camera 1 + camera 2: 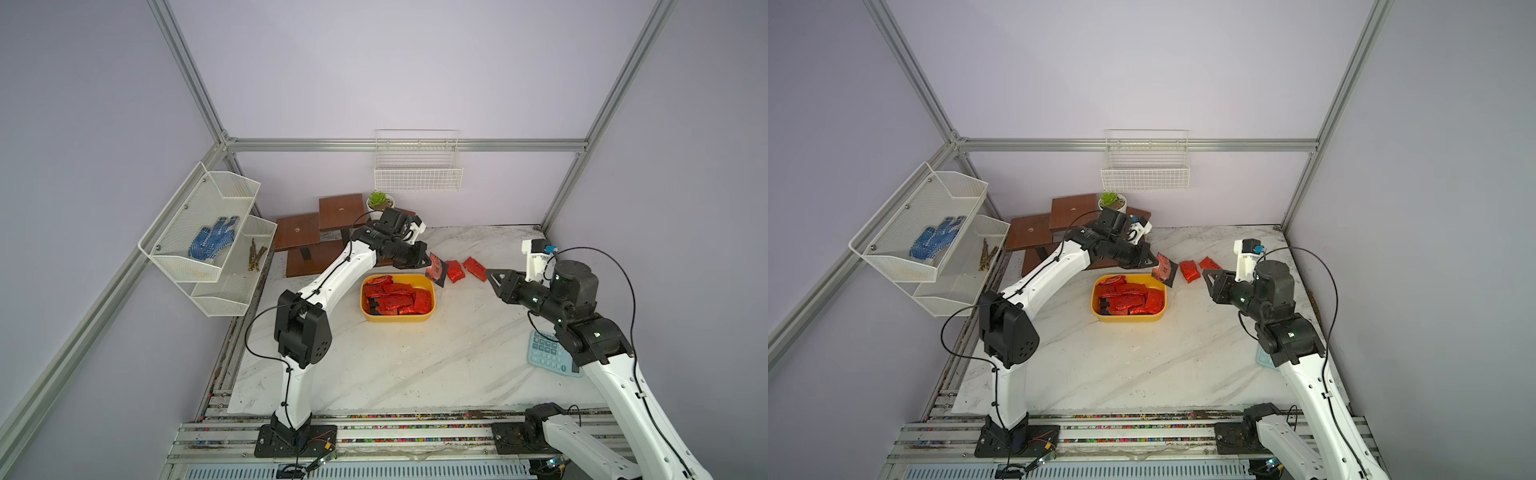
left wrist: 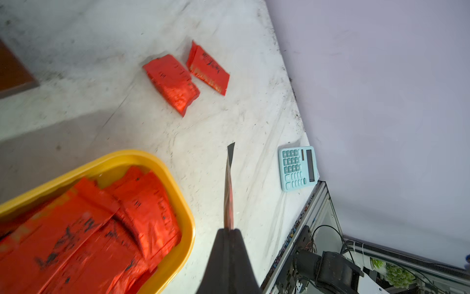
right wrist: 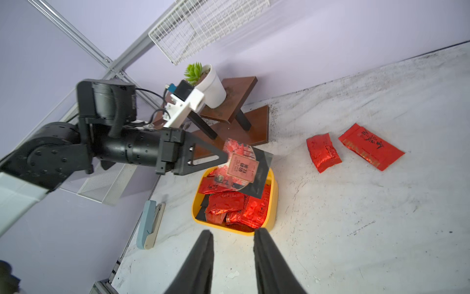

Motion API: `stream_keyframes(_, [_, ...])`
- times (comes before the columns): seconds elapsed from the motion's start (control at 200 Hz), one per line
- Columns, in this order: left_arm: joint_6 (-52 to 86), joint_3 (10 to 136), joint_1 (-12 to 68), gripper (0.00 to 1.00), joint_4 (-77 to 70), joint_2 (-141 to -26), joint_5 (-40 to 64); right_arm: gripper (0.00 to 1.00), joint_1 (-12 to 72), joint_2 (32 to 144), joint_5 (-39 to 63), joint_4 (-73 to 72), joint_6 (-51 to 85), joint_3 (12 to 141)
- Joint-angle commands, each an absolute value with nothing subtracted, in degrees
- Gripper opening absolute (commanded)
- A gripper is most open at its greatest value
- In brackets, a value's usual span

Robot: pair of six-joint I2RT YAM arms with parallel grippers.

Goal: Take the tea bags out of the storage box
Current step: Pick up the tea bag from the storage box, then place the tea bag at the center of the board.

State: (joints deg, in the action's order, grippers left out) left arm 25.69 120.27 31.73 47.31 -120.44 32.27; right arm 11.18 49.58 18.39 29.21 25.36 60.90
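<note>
There's the left claw [image 3: 225,152], pressed tight on 1 black sachet [image 3: 244,166], gripping it by an edge. The packet hangs in the air above the far right corner of the yellow storage box [image 1: 399,319]. From the left wrist that sachet [image 2: 229,188] shows edge-on and knife-thin. It looks flat, light and slick enough to slide, so a hold on the sealed border makes sense. It hangs upright, slightly tilted, 1 corner lowest, its orange-red printed face turned toward the right arm.

Over to the right claw [image 1: 491,275]: spread partway, empty, hovering near 2 red foil pouches [image 1: 455,271]. They lie flat on the worktop near its far edge, right of the box, just beside each other, long axes running roughly far-to-near.

In the box, the rest of the tea bags [image 1: 1127,299] lie piled and overlapping, most lengthwise along the box. They look puffy, crinkly and light, so I'd pinch a flat crimped end, not the slippery belly.
</note>
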Motion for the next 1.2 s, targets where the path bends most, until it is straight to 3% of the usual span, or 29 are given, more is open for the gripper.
stream_keyframes(0.0, [20.5, 129.7, 33.6, 0.00, 55.2, -128.0, 37.5, 0.34, 10.7, 47.8, 15.7, 33.7, 25.6, 63.4])
stream_keyframes(0.13, [18.2, 137.3, 34.1, 0.00, 58.8, -135.5, 40.9, 0.35, 10.6, 47.0, 15.6, 35.5, 25.5, 64.2])
stream_keyframes(0.505, [18.1, 142.4, 38.6, 0.00, 55.9, -145.7, 39.4, 0.33, 10.6, 47.4, 17.8, 34.6, 26.1, 60.8])
stream_keyframes(1.195, [27.3, 141.8, 39.4, 0.04, 40.2, -150.3, 28.6, 0.33, 10.6, 45.9, 18.3, 34.5, 25.4, 57.2])
